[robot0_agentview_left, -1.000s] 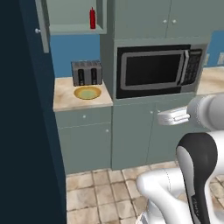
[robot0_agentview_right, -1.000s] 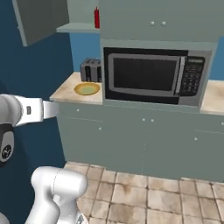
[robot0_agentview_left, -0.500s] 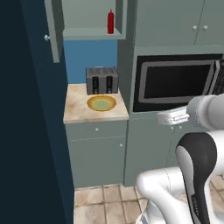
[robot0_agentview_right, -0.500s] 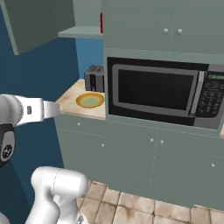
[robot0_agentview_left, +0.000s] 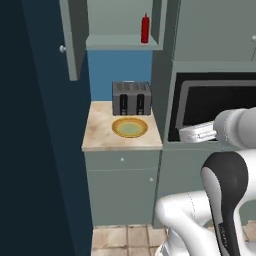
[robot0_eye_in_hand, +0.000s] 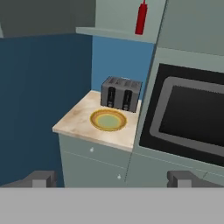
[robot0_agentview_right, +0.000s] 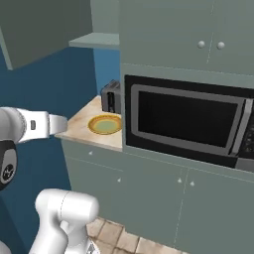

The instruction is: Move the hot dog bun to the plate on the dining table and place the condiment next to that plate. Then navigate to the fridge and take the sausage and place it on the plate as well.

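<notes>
Base drives closer to the corner counter, hand wide open and empty, condiment up on the shelf above the toaster; step: approaching condiment, next reach up and grasp it.

Red condiment, golden-yellow dish (greenish centre), dark grey toaster, beige marbled counter, grey-green cabinets, blue wall.

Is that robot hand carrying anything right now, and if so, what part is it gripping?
Nothing is held. The gripper is open with empty space between its fingertips. The red bottle stands apart on the shelf above the toaster.
</notes>
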